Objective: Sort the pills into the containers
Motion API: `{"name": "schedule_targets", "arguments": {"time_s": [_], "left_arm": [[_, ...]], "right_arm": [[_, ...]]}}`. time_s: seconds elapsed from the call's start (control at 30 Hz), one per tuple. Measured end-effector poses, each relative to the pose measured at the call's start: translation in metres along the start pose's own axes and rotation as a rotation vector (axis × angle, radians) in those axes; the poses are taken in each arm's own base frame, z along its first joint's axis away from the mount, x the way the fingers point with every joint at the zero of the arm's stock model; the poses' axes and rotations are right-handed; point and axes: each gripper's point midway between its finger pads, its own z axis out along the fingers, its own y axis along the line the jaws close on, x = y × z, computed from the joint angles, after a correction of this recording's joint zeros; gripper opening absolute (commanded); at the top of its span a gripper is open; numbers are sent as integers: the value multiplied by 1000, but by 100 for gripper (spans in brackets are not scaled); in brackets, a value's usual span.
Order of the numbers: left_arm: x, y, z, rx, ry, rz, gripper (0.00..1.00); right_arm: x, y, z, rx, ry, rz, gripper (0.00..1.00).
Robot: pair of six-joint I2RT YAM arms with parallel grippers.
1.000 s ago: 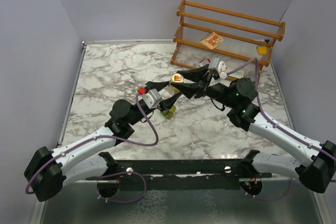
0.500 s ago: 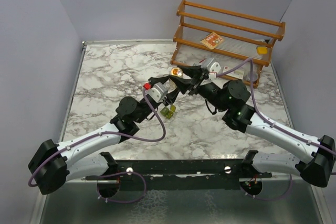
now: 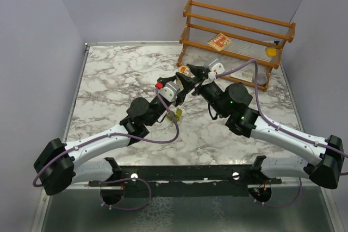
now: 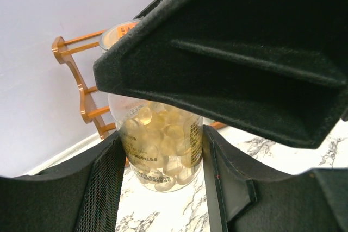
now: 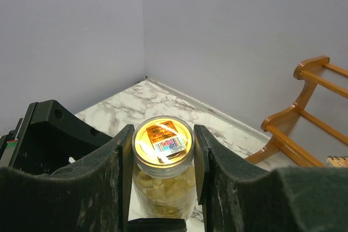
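Step in hand looks like opening the bottle, no sorting done yet. The left hand (image 4: 160, 158) is about half open and clamped on the body of the clear bottle (image 4: 157, 177), one finger on each side of it. The right hand (image 5: 162, 150) comes in from the opposite side, closed a bit narrower, fingers pressed on either side of the lid (image 5: 163, 138). So it's a two-hand hold, and the bottle looks raised clear of the surface (image 3: 109, 80), though I can't tell for sure from here. The lid is on, label sticker facing the right wrist. The pills (image 4: 145, 115) are all inside the bottle between the left fingers, it's roughly two thirds full, and I see none loose anywhere. The pill box (image 3: 175, 114) sits on the surface below the left hand, back toward its wrist, well apart from the bottle mouth. I can't see whether its compartments are open. The wooden rack (image 3: 239, 31) is beyond both hands, not involved. Next move, my guess: the left hand holds the body steady while the right hand twists the lid off and draws it away along the bottle axis. It has to keep the bottle near upright once it's open, or the pills spill. Then the mouth has to come down over the box for a slow, controlled tip, since the compartments are small next to the bottle mouth. Risk is the body slipping in the left fingers under twist load.
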Motion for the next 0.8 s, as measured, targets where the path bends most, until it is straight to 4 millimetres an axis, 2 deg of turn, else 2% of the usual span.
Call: {"name": "schedule_targets", "arguments": {"time_s": [0.23,0.37,0.5,0.8], "left_arm": [[2,1,1,-24,11,11,0],[1,-1,1,-23,10,9,0],[1,-2,1,-20,8,9,0],[-1,-7,0,-8,4,11,0]], "right_arm": [[1,-1,0,42,10,-9,2],[0,-1,-1,48,9,-8,14],[-5,-2,-4,50,3,-5,18],[-8,0,-11,39,14,-6,40]]}}
